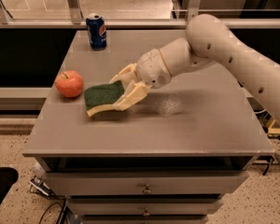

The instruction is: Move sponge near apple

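The gripper (124,88) is closed on the right end of the sponge (101,95) and holds it tilted, low over the table (186,125), just beside the apple (69,83). I judge the carrying step almost done; the next move is to lower and release it.

Grey table (191,125), 2 things on it
An apple (69,83) and a can (96,31) are standing still; the sponge (99,95) is being held just above by the gripper (115,93).

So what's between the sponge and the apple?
Nothing: only bare table separates sponge and apple in the camera view. The gripper clamps the sponge's other end.
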